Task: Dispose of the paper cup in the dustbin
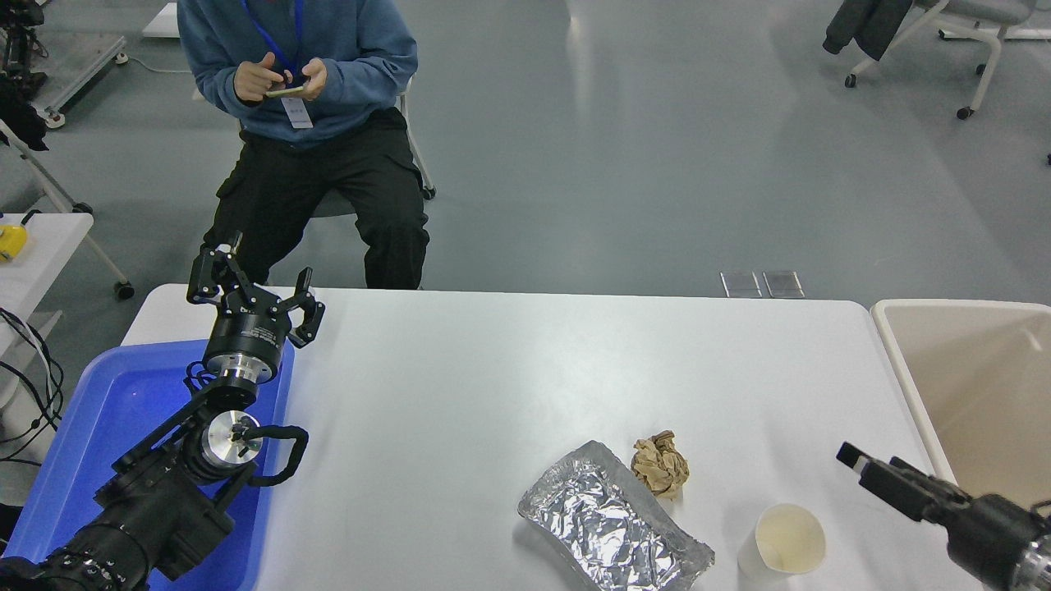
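Right end effector [858, 462] near cup [784, 542], finger gap not readable; light cup may tip toward foil pouch [612, 519]. Left end effector [253, 297] open, parked.

Robotics lab, grey floor [657, 164], wheeled chairs [944, 33], seated person [304, 123] opposite white test table [493, 386]

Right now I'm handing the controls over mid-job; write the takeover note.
Left gripper: open, empty, parked above the blue bin at the table's left.
Right gripper: low at the right edge, just right of the paper cup, not touching it; open or shut is unclear from this angle.
Paper cup: upright near the table's front edge, beside the foil pouch and brown paper ball.
Dustbin: off the table's right end.
Done: nothing yet.
Left: grip the cup, carry it right, drop it in the dustbin.
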